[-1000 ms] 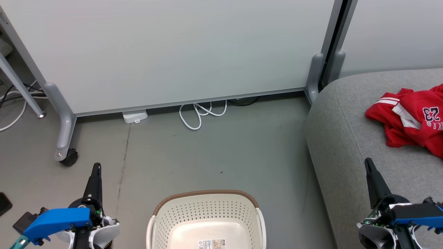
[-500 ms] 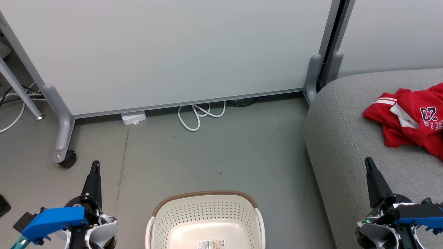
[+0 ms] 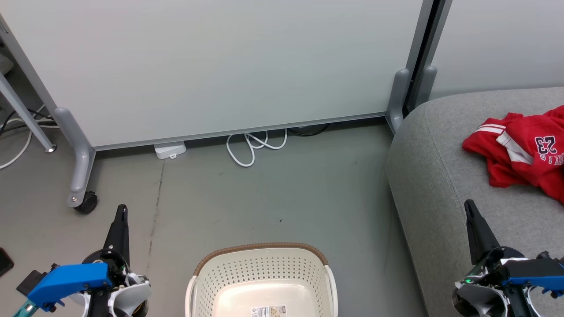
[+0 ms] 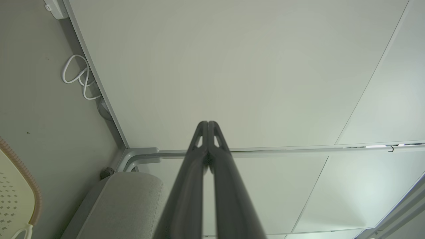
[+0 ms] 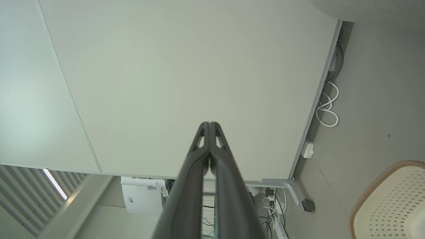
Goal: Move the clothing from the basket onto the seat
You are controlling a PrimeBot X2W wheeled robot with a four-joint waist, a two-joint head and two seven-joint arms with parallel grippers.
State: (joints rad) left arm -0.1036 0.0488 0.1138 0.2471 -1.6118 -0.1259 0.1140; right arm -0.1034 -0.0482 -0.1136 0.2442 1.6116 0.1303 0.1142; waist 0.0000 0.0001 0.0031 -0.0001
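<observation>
Red clothing [image 3: 520, 154]: a crumpled heap on the seat, at 3 o'clock in the head view. A "23" reads upside down. The frame edge cuts off the right part and the lettering by the number, so I cannot tell whether it is one garment or two.
Seat [image 3: 440, 189]: grey cushion from 2 to 5 o'clock, running off the right and bottom edges. Its rounded corner also shows at 7 o'clock in the left wrist view.
Basket [image 3: 260, 246]: on the floor [image 3: 286, 198] at 6 o'clock, well apart from the clothing, with a strip of floor between it and the seat. The bottom edge cuts off its near half.
Label [image 3: 269, 311]: on the basket's bottom, half cut off, print too small to read.
Left fingers [image 3: 120, 229]: at 7 o'clock, pressed together with tips touching, holding nothing. They point to 12, over the floor at the basket's 9 o'clock.
Right fingers [image 3: 476, 229]: at 4 o'clock, pressed together, holding nothing. They are over the seat's front, at the clothing's 6 o'clock and apart from it.
Cable [image 3: 253, 147]: white loops at the basket's 12 o'clock. Its ends are hidden under the panel.
Panel [image 3: 220, 66]: pale, on grey feet, top out of frame.
Dark object [image 3: 4, 259]: at 8 o'clock, cut off by the left edge, too little showing to identify.
</observation>
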